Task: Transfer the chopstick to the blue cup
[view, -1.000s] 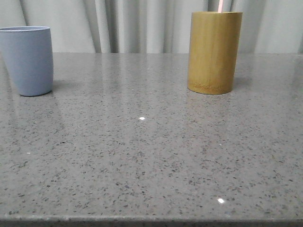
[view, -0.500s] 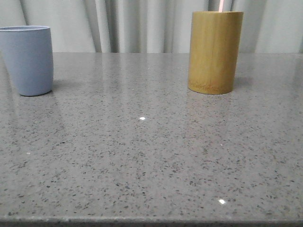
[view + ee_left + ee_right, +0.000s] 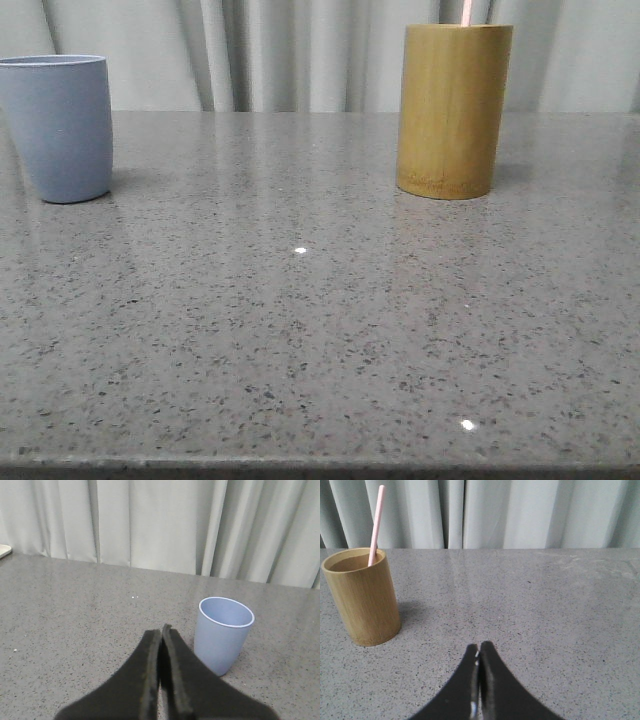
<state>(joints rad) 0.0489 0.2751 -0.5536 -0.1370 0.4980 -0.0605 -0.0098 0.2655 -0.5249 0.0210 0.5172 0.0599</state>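
Observation:
A pale pink chopstick (image 3: 375, 524) stands tilted in the tan bamboo holder (image 3: 363, 598); in the front view only its tip (image 3: 468, 12) shows above the holder (image 3: 452, 110) at the back right. The blue cup (image 3: 62, 126) stands upright and empty at the back left, and also shows in the left wrist view (image 3: 222, 634). My left gripper (image 3: 161, 631) is shut and empty, just short of the cup and beside it. My right gripper (image 3: 479, 647) is shut and empty, well off to the side of the holder. Neither gripper shows in the front view.
The grey speckled stone table (image 3: 300, 330) runs to a pale curtain (image 3: 300, 50) behind it. The table's front edge lies along the bottom of the front view. A pale object's corner (image 3: 4, 551) shows at the table's far edge in the left wrist view.

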